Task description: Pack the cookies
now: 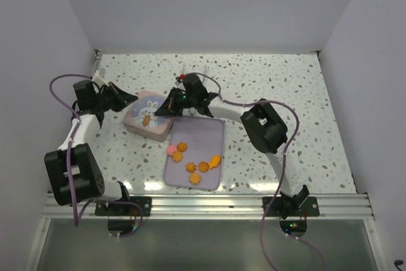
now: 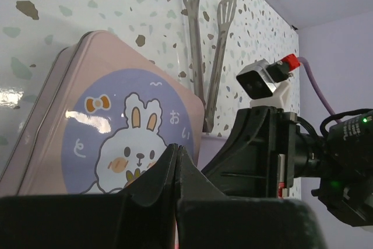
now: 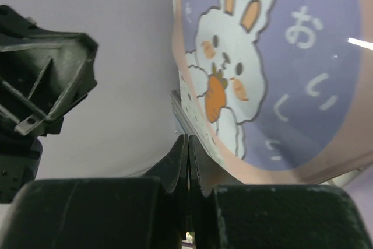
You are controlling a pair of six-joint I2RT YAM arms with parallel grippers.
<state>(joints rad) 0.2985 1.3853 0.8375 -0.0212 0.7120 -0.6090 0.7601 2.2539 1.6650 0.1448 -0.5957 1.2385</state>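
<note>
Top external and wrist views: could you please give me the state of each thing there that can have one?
tin: lid on, closed, standing on the table.
cookies: loose on the tray.
tray: flat on the table, partly covered.
tongs: lying flat, arms apart, no hand on them.
left hand: shut, empty, by the tin.
right hand: shut, empty, by the tin.
</note>
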